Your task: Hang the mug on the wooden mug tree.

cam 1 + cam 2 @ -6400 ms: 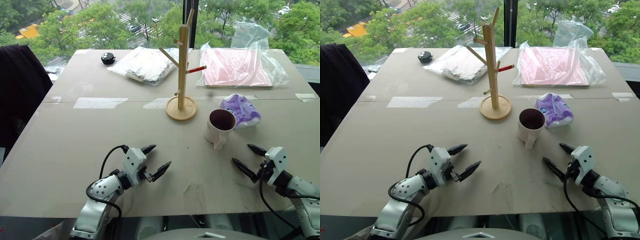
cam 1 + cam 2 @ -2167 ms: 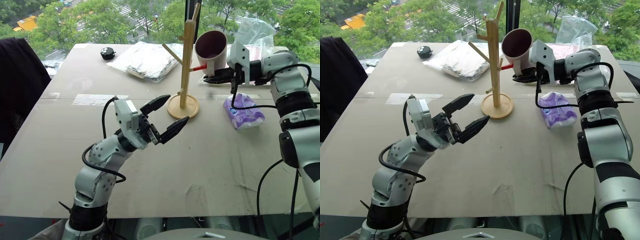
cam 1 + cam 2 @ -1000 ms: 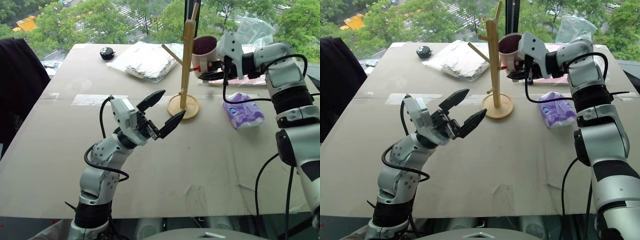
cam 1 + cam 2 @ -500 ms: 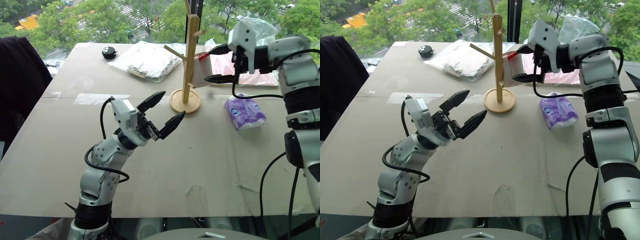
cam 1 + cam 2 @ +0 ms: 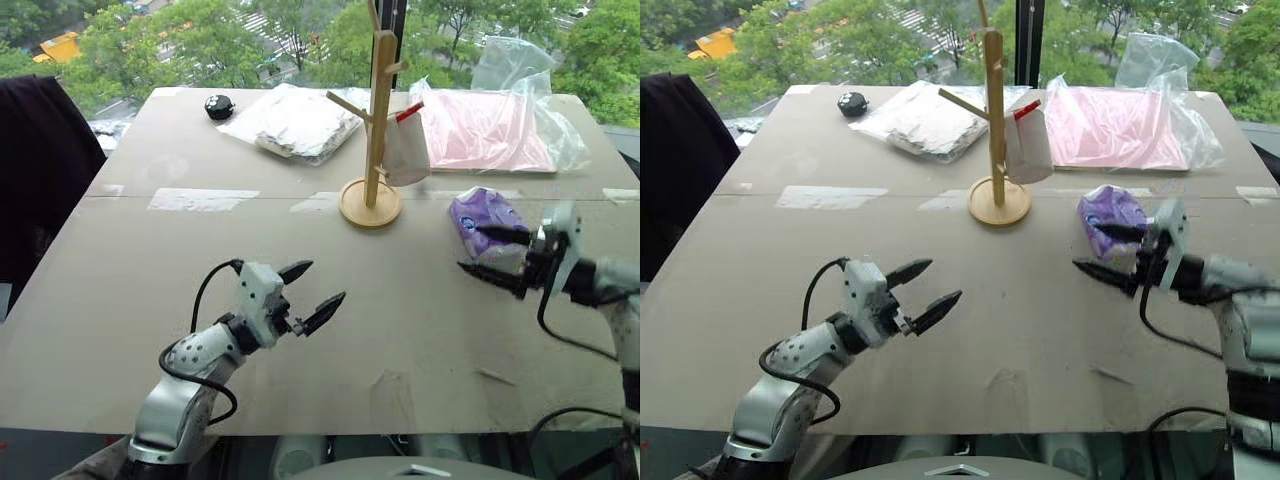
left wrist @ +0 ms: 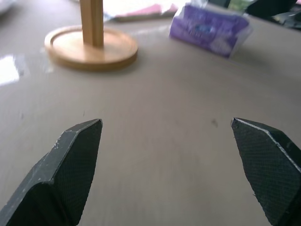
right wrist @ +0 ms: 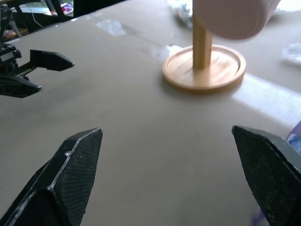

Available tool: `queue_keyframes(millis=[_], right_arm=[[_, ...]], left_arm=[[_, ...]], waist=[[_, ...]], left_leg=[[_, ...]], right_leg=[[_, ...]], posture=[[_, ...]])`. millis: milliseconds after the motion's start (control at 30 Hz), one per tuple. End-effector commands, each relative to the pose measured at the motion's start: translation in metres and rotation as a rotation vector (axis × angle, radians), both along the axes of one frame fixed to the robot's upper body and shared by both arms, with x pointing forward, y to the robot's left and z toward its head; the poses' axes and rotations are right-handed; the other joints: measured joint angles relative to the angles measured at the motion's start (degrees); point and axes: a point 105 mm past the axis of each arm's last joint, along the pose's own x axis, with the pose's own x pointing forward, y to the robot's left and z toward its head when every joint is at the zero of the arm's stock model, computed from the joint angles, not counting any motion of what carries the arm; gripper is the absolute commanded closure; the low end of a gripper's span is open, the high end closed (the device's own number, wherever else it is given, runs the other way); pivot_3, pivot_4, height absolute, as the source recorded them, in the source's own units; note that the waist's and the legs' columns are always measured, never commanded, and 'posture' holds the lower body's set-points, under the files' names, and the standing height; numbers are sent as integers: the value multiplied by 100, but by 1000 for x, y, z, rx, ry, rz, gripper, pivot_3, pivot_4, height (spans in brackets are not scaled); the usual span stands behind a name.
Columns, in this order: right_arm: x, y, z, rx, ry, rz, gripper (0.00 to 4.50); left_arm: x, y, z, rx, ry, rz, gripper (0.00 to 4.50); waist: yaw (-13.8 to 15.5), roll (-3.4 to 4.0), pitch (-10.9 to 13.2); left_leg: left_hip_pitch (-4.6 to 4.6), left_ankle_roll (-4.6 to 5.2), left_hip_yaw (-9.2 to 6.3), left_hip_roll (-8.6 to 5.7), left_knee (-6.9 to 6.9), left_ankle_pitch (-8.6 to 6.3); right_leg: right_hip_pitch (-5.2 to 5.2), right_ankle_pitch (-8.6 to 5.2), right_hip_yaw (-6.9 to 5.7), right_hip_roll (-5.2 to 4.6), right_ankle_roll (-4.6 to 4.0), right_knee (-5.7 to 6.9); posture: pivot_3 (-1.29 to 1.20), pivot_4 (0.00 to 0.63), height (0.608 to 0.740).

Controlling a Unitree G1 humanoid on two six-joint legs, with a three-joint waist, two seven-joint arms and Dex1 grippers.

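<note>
My left end effector (image 5: pixel 307 290) hovers low over the matte, beige, board-like surface (image 5: pixel 140 290). Its two tapered black fingers (image 6: pixel 70 169), finely cross-hatched on the inner faces, stand wide apart and hold nothing. A black cable loops back from it along the white wrist.

Well beyond it and off to its left, a small black round object (image 5: pixel 217 106) sits near the far edge of the surface. To the right of that lies a clear plastic bag (image 5: pixel 292 122) holding folded pale material. Patches of glossy clear tape (image 5: pixel 198 200) mark the surface between that bag and my left end effector.

Ahead of my left end effector and to its right stands the wooden mug tree (image 5: pixel 375 120), a slim, square-section light-wood pole on a round disc base with angled pegs. The mug (image 5: pixel 405 152), smooth pale pinkish-white ceramic, hangs on the red-tipped peg on the pole's right side, clear of the surface.

Behind the tree, a crinkled transparent bag (image 5: pixel 495 125) contains a flat pink sheet. Just beyond my right end effector (image 5: pixel 492 254) lies a soft purple-and-white packet (image 5: pixel 478 215). My right end effector is low over the surface, fingers spread wide, empty; one fingertip lies across the packet in the head views, though I cannot tell whether it touches.
</note>
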Motion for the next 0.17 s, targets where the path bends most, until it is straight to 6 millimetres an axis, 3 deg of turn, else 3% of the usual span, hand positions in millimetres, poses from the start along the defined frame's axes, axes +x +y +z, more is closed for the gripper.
queue_keyframes(millis=[33,167], right_arm=[[-18,-2,3,-23,-122,-105,51],[-35,-9,-23,-42,-126,-238,51]], left_arm=[[-5,-1,-2,36,-31,-4,0],[-9,1,-12,55,-7,-19,0]], waist=[[-19,-2,-1],[-23,-23,-15]], left_leg=[[4,1,0,-1,3,0],[26,1,-1,10,17,0]], right_leg=[[-1,0,13,0,1,1],[18,-13,15,-2,22,3]], posture=[[0,150,740],[0,150,740]])
